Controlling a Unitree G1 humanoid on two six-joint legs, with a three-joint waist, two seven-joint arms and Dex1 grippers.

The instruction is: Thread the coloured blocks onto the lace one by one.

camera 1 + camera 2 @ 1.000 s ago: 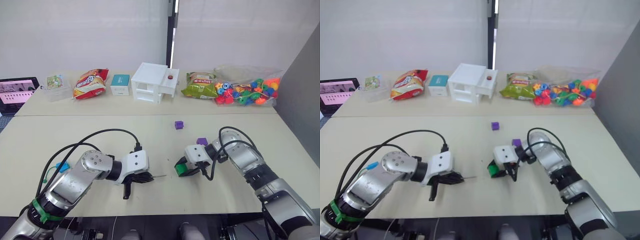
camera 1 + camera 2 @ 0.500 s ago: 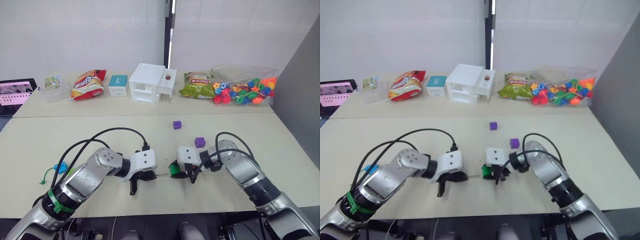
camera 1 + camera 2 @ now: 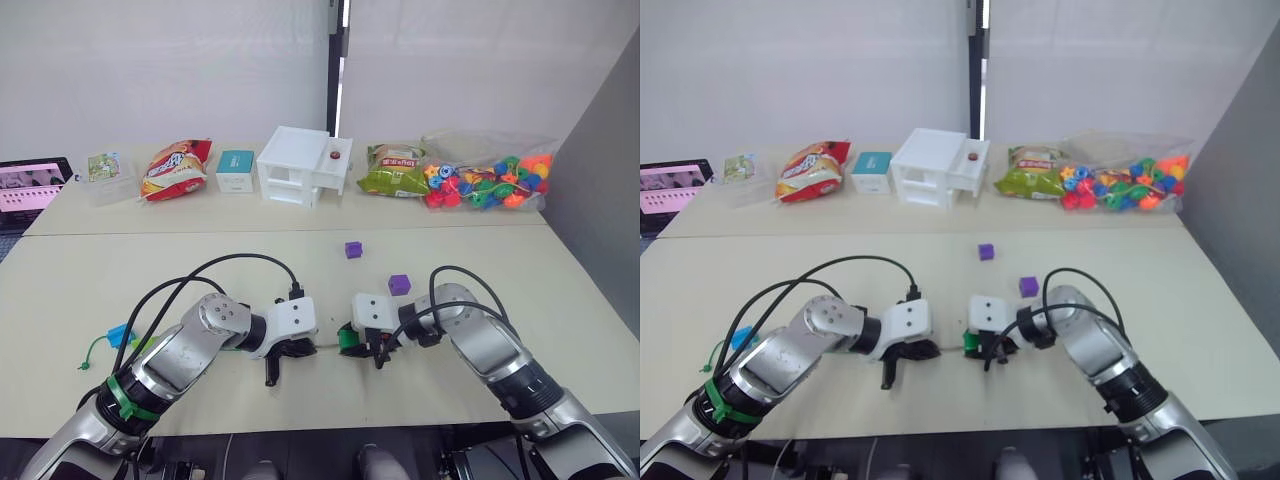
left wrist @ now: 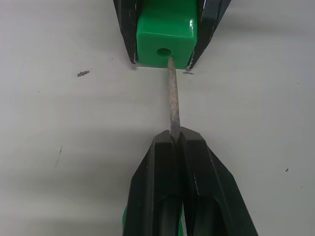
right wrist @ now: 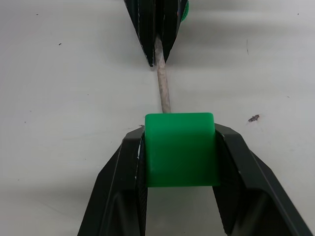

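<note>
At the robot's far left, a thin green cord, the lace (image 3: 93,346), trails limp across the matte beige table (image 3: 560,300), beside a small light-blue plastic cube bead (image 3: 121,333). The left arm reaches in low over the table, its forearm angled toward the middle, black cables arching over it. The left gripper (image 4: 175,139) is clenched on the lace's stiff pale tip (image 4: 172,98) — a rough, straight little rod that sticks out from between the pressed-together black fingers.

That tip meets the front face of a glossy dark green plastic cube (image 4: 167,34) at the edge of its round hole; whether it has entered cannot be told. The cube is smooth, with softly rounded edges, and sits low, at or near the table surface. The right gripper (image 5: 179,147) grips it from both sides — one black finger flat against each flank. The right arm comes in from the right with the elbow bent and the wrist turned back toward the left arm, so the two grippers face each other nose to nose.

Farther right and back, two small purple cube beads lie loose, well apart from the grippers: one (image 3: 399,284) near the right forearm, one (image 3: 353,249) farther back toward the table's middle seam.
</note>
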